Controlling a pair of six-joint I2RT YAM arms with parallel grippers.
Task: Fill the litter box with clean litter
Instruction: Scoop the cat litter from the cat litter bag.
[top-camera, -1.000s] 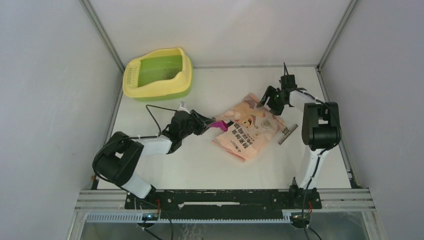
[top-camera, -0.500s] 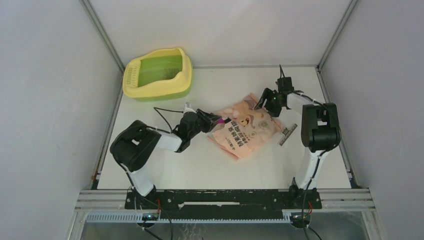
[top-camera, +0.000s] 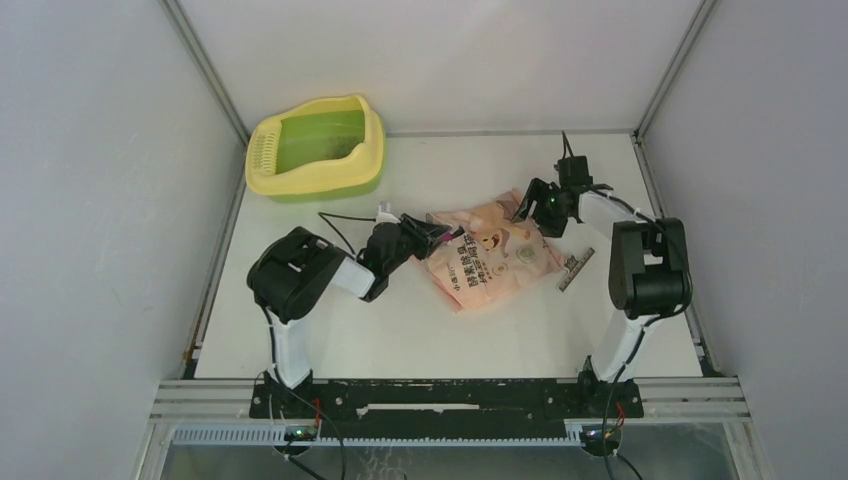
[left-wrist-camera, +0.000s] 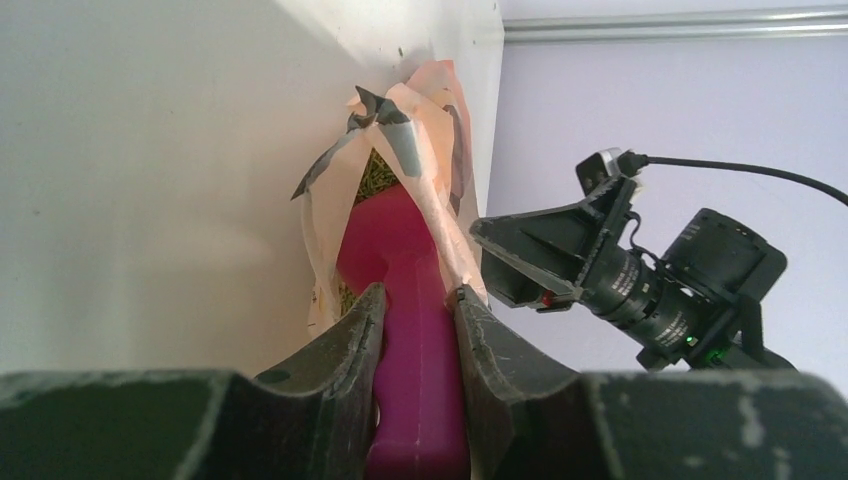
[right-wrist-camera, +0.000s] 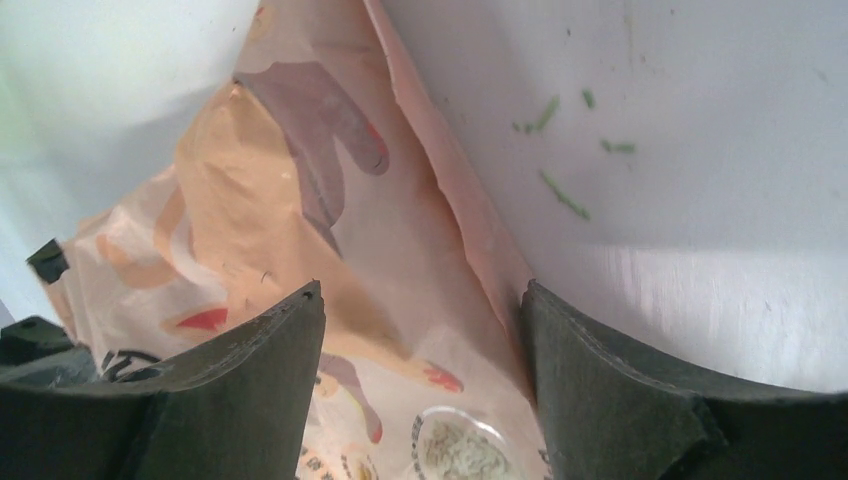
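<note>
The left gripper (left-wrist-camera: 418, 300) has its dark, scuffed fingers pressed onto the smooth handle of a magenta plastic scoop (left-wrist-camera: 405, 260), whose blade is pushed into the torn mouth of a flat, crinkled pink-orange printed bag (left-wrist-camera: 432, 120). Just inside that mouth shows the clean litter (left-wrist-camera: 373, 182), a patch of coarse greenish-grey granules.

Across the bag, the right gripper (right-wrist-camera: 420, 300) has its jaws spread wide, straddling the bag's far corner. I cannot tell whether either pad touches the film. A few green pellets (right-wrist-camera: 565, 195) lie loose on the white table (top-camera: 400, 330) beside it, and a small grey bar-shaped clip (top-camera: 573, 268) lies near the bag's right edge.

The litter box (top-camera: 265, 152), a rounded yellow plastic tray with a green basin and slotted grille, sits well apart in the far left corner.

A second ago the scoop's pink tip lay in plain view at the bag's edge. Since then the left arm has folded in closer and the bag's near end has swung left. The box has not moved.
</note>
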